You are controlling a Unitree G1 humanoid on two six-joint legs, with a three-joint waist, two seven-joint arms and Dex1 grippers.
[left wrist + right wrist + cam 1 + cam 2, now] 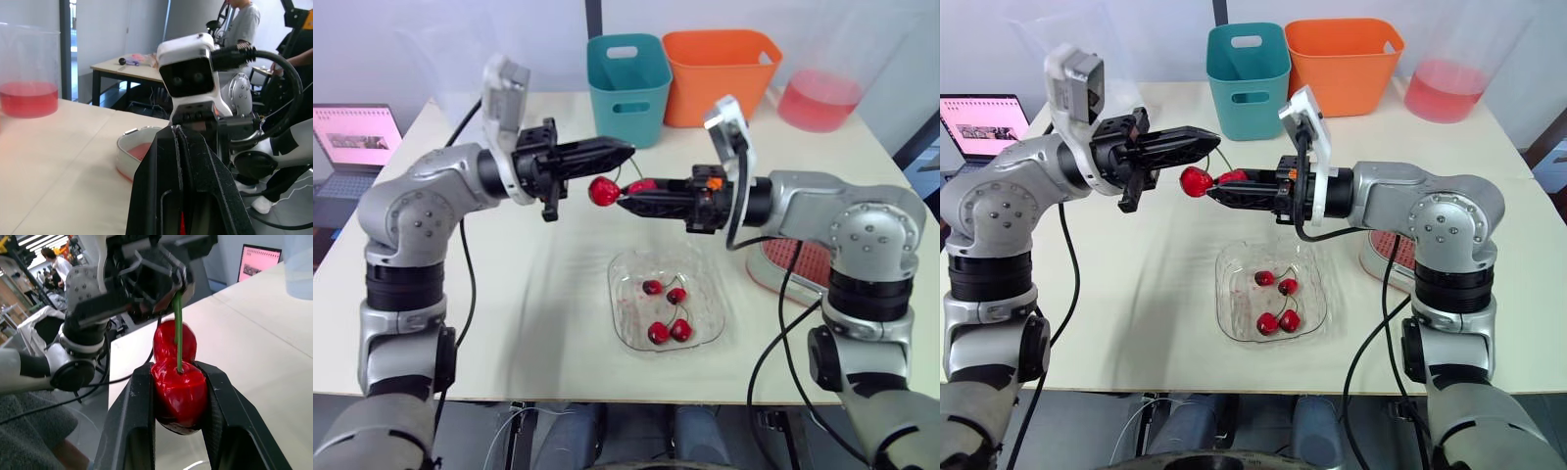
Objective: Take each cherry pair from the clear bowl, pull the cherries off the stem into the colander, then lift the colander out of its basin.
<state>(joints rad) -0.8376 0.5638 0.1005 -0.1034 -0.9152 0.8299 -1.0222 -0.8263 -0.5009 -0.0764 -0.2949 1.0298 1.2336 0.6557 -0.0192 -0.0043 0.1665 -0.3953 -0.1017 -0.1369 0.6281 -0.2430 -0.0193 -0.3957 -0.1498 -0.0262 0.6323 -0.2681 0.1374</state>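
Green stem [176,333] over cherry [178,394] in right hand [177,374]

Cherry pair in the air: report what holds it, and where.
The left gripper pinches the stem; the right gripper clamps one cherry between its jaws.

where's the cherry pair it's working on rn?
Head views: cherry pair held mid-air between the grippers, over the table beyond the clear bowl; left gripper pinches the stem, right gripper clamps one cherry.
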